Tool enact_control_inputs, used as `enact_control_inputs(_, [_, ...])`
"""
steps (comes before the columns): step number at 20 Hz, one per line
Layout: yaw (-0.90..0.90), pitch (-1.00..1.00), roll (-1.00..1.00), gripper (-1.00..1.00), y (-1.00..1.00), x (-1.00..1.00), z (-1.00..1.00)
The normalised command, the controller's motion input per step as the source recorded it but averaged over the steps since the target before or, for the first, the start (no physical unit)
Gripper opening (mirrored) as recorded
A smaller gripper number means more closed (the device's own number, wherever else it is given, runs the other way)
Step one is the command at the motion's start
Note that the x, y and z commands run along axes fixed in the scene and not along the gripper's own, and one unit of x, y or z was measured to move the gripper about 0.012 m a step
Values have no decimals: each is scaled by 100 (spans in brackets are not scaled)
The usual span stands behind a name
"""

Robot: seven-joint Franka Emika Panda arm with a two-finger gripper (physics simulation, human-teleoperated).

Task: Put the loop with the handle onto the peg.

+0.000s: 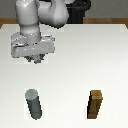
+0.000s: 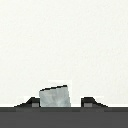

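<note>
Closing the fingers on the loop's handle and lifting it should come next, I reckon, keeping things level. Further back, the hand (image 1: 36, 58) looks still open around the loop with the handle (image 2: 54, 97), above the worktop (image 1: 75, 65).

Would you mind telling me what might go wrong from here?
1. In the wrist view only part of a grey piece shows between the fingers, so the grasp may be shallow and slip.
2. The brown block stands beside the peg; the gripper might head for the wrong target.
</note>
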Motion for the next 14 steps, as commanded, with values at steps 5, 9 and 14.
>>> enact_control_inputs(5, [0,0,0,-100,0,0,20])
enact_control_inputs(9, [0,0,0,-100,0,0,75])
enact_control_inputs(14, [0,0,0,-100,0,0,100])
